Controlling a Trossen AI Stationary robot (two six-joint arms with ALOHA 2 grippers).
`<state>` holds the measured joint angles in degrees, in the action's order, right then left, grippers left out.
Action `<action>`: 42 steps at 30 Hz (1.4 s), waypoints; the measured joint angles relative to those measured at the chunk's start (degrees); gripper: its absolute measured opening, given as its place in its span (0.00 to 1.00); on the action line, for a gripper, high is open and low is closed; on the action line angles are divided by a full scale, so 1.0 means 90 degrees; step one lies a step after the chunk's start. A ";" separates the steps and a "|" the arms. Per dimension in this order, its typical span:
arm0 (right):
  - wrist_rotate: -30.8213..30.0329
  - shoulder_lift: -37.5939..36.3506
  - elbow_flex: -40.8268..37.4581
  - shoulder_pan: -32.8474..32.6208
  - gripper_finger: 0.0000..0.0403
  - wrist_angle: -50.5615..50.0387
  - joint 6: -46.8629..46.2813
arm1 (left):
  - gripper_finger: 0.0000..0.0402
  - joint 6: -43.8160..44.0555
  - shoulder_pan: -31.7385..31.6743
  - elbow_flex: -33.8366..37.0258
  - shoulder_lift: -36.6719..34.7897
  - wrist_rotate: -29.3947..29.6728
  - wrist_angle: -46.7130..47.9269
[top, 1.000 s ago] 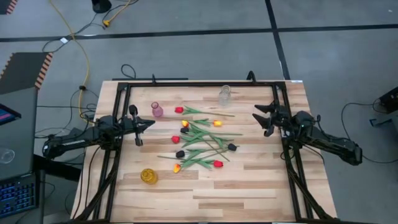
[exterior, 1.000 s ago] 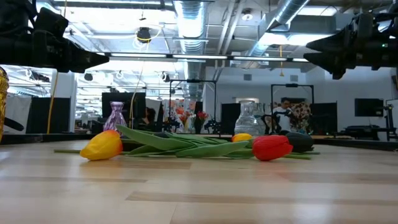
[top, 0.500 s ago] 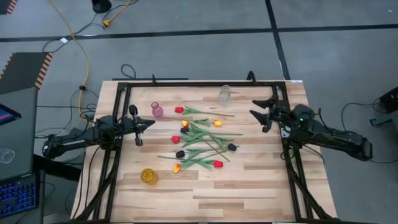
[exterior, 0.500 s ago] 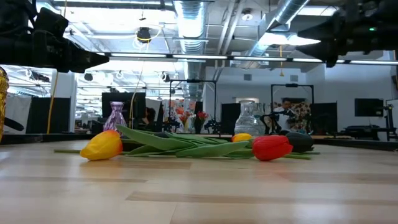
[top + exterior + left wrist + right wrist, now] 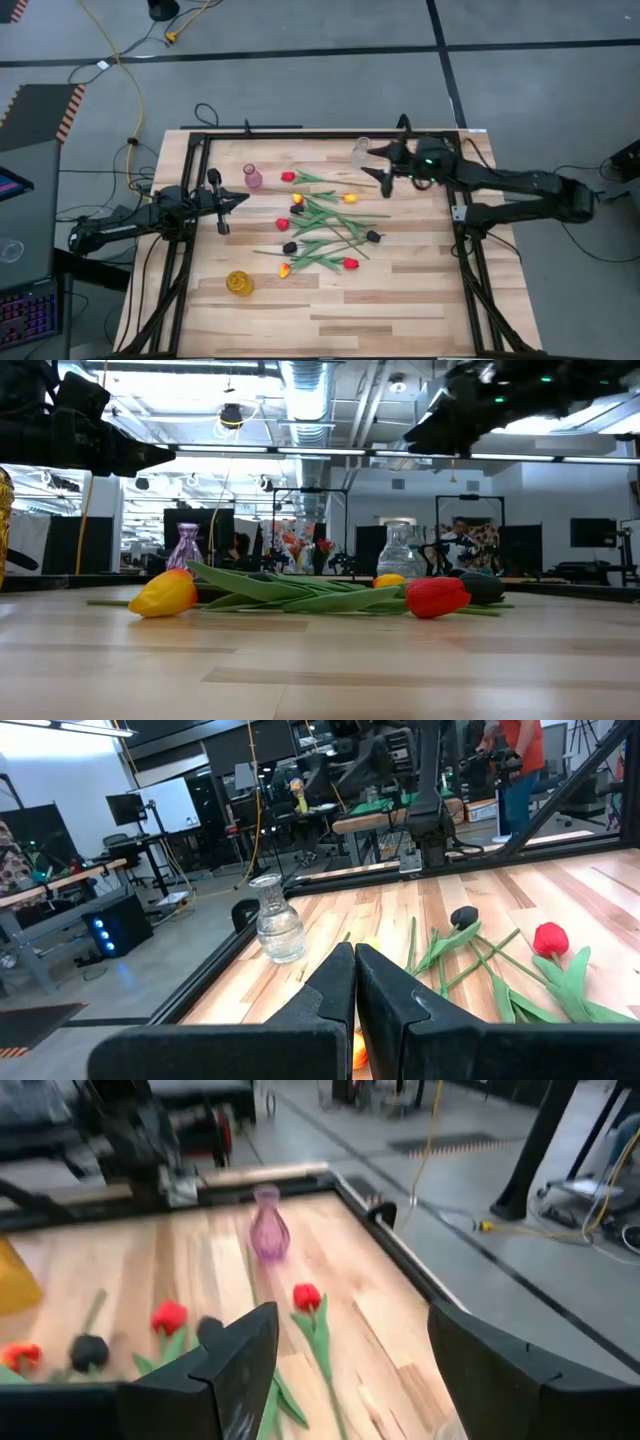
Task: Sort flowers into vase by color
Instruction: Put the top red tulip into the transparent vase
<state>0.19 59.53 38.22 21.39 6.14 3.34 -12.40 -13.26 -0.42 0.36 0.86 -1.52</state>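
Note:
Several artificial tulips (image 5: 322,222) with red, yellow-orange and near-black heads lie in a loose heap mid-table, stems crossing. They also show in the low view (image 5: 300,592). A red tulip (image 5: 307,1296) lies ahead of my right gripper. My right gripper (image 5: 382,168) is open and empty, raised above the table near the far edge, beside the clear vase (image 5: 361,152). It also shows in the low view (image 5: 430,435) and its own wrist view (image 5: 352,1320). My left gripper (image 5: 240,199) is shut and empty at the table's left side, left of the heap; its wrist view (image 5: 355,970) shows the fingers closed.
A pink vase (image 5: 252,177) stands far left, also in the right wrist view (image 5: 268,1230). A yellow vase (image 5: 239,283) stands near left. A black frame (image 5: 300,133) runs round the table. Bare wood lies along the near edge (image 5: 380,320). A person (image 5: 462,540) shows in the room behind.
My right gripper has swung from the table's right side toward the far edge and leftward, up to the clear vase, rising a little and staying open. The flowers and vases have not moved.

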 joint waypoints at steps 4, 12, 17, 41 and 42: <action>-0.0002 0.0986 0.0789 0.0000 0.71 -0.0543 0.0391 | 0.00 0.0000 -0.0002 0.0000 0.0002 0.0000 0.0002; -0.0005 0.2563 0.2150 0.0000 0.71 -0.1267 0.0814 | 0.00 0.0000 -0.0001 0.0002 0.0002 0.0000 0.0002; -0.0007 0.3426 0.2824 0.0007 0.71 -0.1619 0.1247 | 0.00 0.0000 -0.0002 0.0002 0.0002 0.0000 0.0002; -0.0028 0.6257 0.4683 0.0208 0.71 -0.2584 0.1852 | 0.00 0.0027 0.0000 0.0000 0.0002 -0.0005 0.0002; -0.0028 0.6321 0.4717 0.0230 0.71 -0.2591 0.1852 | 0.00 0.0027 0.0000 0.0002 0.0002 -0.0005 0.0005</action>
<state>-0.06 116.42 80.68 23.46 -17.18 20.01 -12.16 -13.26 -0.41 0.38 0.82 -1.48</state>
